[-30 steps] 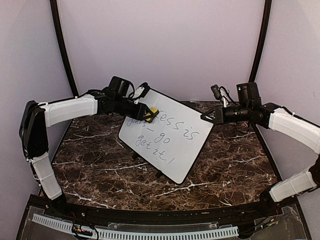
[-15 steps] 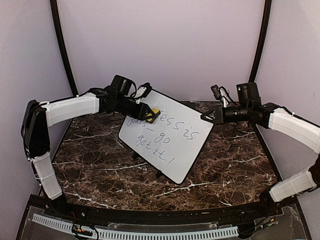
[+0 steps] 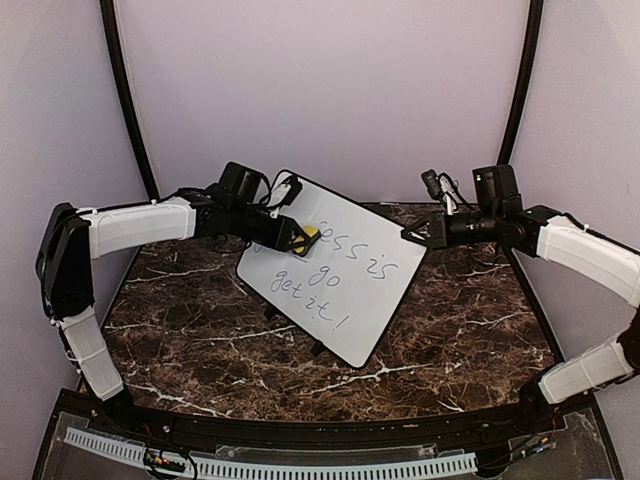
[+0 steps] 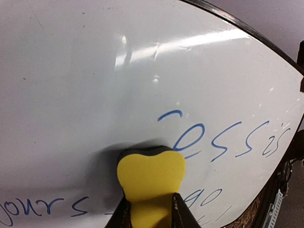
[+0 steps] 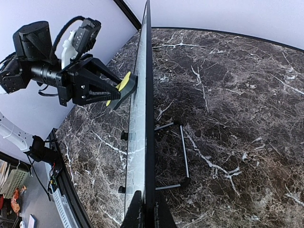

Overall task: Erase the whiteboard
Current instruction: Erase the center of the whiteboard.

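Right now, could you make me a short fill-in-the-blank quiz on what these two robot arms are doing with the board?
1. The left hand presses a ____ eraser against the whiteboard.
2. The right hand is clamped on the ____, at its edge.
3. The handwriting on it is ____ in colour.
4. Beneath it lies a dark table patterned like ____.

Missing words: yellow; whiteboard; blue; marble.

Centre blocked by whiteboard; table free left, front, seemingly.
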Motion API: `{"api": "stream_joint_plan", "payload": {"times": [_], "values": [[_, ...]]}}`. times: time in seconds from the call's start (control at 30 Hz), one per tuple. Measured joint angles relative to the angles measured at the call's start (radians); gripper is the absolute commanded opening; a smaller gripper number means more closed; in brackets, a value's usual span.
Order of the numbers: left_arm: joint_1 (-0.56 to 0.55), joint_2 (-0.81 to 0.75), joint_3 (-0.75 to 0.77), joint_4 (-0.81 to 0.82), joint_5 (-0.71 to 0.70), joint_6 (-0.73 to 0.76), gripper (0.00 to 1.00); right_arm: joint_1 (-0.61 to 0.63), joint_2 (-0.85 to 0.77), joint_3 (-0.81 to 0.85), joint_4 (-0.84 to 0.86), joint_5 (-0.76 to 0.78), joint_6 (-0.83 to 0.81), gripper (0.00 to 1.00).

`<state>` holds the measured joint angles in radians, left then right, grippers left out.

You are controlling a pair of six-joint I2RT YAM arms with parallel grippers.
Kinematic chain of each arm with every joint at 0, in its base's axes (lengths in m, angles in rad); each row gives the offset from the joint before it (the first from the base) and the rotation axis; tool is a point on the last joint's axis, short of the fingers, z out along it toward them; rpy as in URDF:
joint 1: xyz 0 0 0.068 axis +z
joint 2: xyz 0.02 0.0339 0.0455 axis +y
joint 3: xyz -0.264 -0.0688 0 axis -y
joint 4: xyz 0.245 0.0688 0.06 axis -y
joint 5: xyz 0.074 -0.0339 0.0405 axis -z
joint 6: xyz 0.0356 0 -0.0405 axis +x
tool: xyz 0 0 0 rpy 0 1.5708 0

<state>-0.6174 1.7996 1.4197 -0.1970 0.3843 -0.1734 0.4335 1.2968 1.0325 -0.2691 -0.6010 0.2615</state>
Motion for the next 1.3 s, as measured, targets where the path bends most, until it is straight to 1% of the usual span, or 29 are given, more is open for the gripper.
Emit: {"api": "stream_joint_plan", "payload": {"times": [0.2,0.37,0.5,0.73,0.9,1.1,1.3], "values": [[-0.016,-0.038,-0.098,0.024,0.005,-0.022,0.12,0.000,0.000,0.000,0.002,-0.001,-0.002,0.00],[-0.018,-0.042,-0.108,0.027,0.003,-0.022,0.12,0.000,0.000,0.000,0.002,-0.001,-0.002,0.00],[-0.020,-0.020,-0.051,-0.019,-0.003,-0.016,0.12,0.000,0.000,0.000,0.002,0.001,-0.001,0.00],[-0.021,0.058,0.150,-0.063,-0.011,0.013,0.12,0.000,0.000,0.000,0.000,0.006,0.000,0.00],[-0.021,0.083,0.199,-0.068,-0.011,0.018,0.12,0.000,0.000,0.000,0.000,0.007,0.000,0.00],[-0.021,0.081,0.186,-0.056,-0.010,0.021,0.12,0.000,0.000,0.000,-0.001,0.007,0.001,0.00],[-0.021,0.013,0.038,-0.019,-0.010,0.019,0.12,0.002,0.000,0.000,0.002,0.002,-0.001,0.00]]}}
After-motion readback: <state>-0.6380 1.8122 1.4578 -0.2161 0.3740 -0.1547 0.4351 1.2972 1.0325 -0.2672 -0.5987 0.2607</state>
